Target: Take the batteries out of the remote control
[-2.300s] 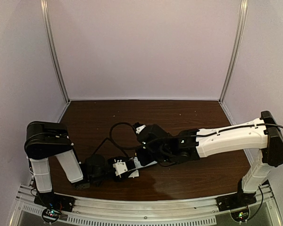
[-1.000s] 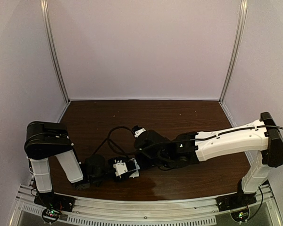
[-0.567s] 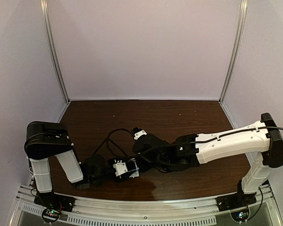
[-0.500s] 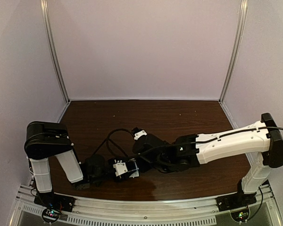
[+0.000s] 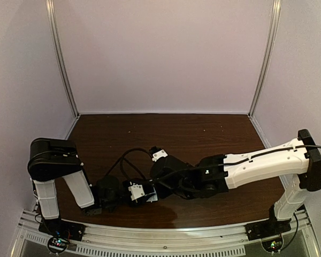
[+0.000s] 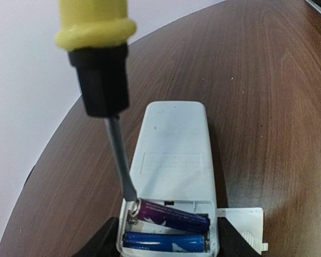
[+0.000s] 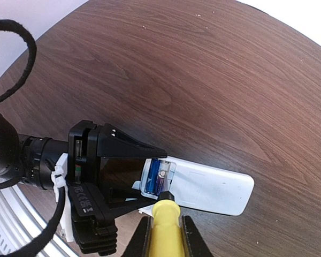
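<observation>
The remote control, a smooth white plastic bar with rounded corners, lies on the dark wood-grain bench at lower centre of the left wrist view. Its open bay shows the batteries (two glossy cylinders, one purple, one blue, side by side). The left hand pinches the remote's bay end. The right hand grips the yellow-handled screwdriver, whose thin steel tip touches the upper cell's left end. A small white cover piece lies just right. Since two seconds ago the right arm has slid down-left in the top view, hiding more of the remote.
</observation>
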